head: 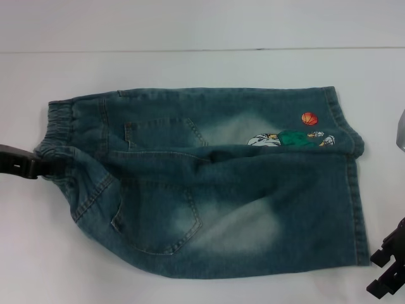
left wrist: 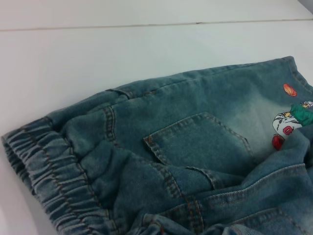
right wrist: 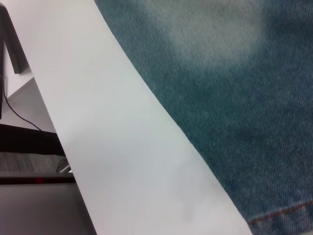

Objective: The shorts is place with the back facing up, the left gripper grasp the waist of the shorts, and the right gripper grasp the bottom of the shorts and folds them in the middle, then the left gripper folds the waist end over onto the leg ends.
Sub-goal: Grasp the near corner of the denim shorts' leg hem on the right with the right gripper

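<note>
The shorts [head: 215, 183] lie flat on the white surface [head: 190, 69], 2 back pockets up. My left claw [head: 39, 166] is at the waist [head: 60, 130], touching the gathered band; whether it grips I cannot tell. My right claw [head: 389, 269] sits just beside the leg ends [head: 354, 190], wide open.

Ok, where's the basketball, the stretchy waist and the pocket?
basketball [head: 309, 118], head view, middle of the orange ball.
waist [left wrist: 46, 169], left wrist view, on the gathered band.
pocket [head: 157, 218], head view, middle of the nearer patch pocket.
</note>
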`<state>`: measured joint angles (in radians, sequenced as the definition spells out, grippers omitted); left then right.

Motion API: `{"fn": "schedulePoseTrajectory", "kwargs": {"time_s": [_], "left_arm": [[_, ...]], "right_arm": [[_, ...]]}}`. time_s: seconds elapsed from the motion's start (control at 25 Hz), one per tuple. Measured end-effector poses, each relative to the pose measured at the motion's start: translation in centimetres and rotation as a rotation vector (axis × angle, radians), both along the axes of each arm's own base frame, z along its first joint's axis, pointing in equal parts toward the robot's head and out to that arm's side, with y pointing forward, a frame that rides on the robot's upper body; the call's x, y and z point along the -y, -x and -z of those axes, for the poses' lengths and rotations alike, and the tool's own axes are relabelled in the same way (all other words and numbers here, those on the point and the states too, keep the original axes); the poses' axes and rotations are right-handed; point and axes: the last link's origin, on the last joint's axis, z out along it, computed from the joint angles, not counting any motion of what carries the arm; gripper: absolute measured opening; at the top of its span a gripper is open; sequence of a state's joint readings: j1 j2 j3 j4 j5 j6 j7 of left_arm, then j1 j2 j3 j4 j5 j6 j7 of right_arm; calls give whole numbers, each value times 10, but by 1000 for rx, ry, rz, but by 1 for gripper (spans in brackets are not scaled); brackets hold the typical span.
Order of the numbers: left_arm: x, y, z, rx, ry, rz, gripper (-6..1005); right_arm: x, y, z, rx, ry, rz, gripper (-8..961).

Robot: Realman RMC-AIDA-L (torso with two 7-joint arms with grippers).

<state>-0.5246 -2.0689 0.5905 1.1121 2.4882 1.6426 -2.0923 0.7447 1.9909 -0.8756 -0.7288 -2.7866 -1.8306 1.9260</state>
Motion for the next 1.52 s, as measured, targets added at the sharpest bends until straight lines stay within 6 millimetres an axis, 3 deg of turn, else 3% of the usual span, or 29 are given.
{"fn": "schedulePoseTrajectory", "kwargs": {"time_s": [1.12, 1.52], "left_arm": [[1, 1, 3, 6, 6, -2, 73], [1, 2, 5, 11, 10, -4, 73]], "right_arm": [[-2, 0, 3, 8, -7, -5, 834], [-4, 9, 7, -54, -21, -24, 834]]}}
